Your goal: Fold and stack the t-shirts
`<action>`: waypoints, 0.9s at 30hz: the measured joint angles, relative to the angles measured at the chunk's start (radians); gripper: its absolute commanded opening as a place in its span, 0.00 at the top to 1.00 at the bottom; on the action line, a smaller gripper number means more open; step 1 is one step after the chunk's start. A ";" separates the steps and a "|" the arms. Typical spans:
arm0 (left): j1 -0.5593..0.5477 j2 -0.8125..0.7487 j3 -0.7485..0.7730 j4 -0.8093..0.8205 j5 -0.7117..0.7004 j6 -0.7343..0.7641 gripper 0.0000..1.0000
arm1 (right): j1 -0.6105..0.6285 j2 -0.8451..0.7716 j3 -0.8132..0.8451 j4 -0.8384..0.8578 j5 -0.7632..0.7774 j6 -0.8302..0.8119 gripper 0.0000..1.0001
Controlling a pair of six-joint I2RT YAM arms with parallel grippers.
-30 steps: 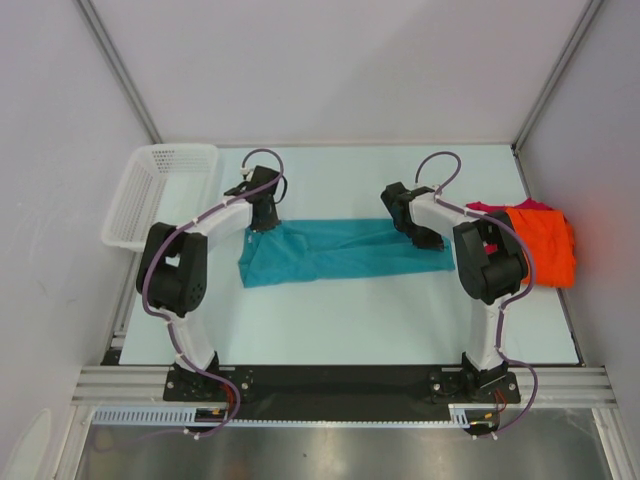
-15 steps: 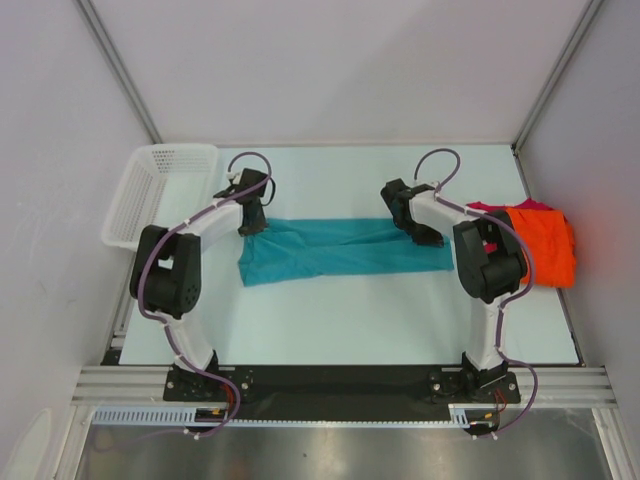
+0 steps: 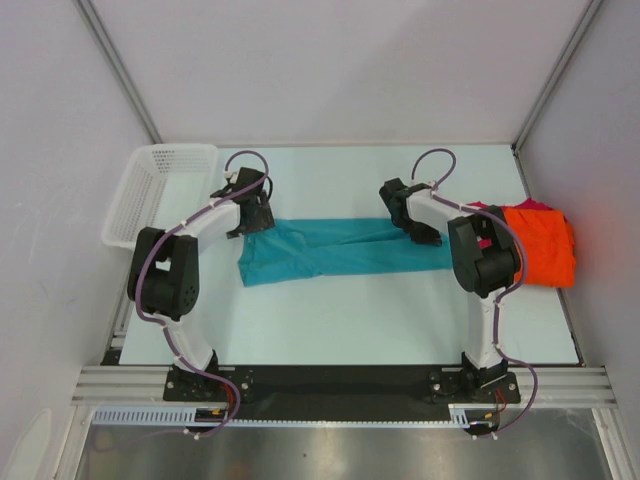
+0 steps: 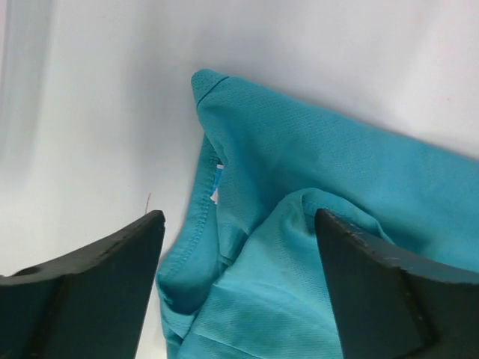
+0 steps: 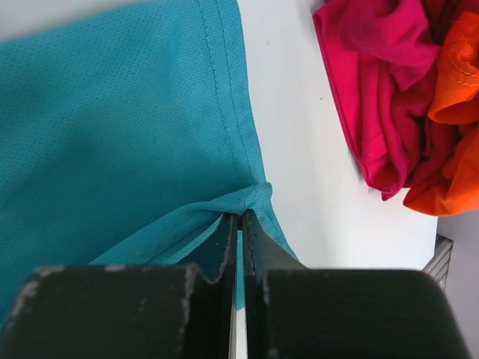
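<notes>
Left claw (image 4: 238, 221) now released off teal t-shirt (image 3: 335, 252) | right claw (image 5: 239, 221) clenched on its hem

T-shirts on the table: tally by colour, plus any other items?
teal t-shirt: 1
orange t-shirt: 1
magenta t-shirt: 1
white mesh basket: 1
Total: 4 (3 shirts, 1 basket)
</notes>
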 measured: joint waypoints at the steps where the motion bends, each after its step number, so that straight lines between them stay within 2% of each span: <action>1: 0.000 0.000 0.000 0.000 -0.002 -0.002 0.01 | 0.000 0.005 0.000 0.000 -0.001 -0.001 0.90; 2: 0.001 0.000 0.000 -0.001 -0.002 -0.002 0.00 | 0.000 0.009 0.000 0.001 -0.002 -0.002 0.84; 11: 0.003 -0.004 0.000 -0.017 -0.003 -0.007 0.01 | -0.003 0.014 0.046 0.003 -0.002 -0.012 0.78; 27: -0.034 -0.165 -0.021 -0.030 -0.027 -0.008 0.01 | 0.029 -0.031 0.090 -0.023 0.034 0.001 0.75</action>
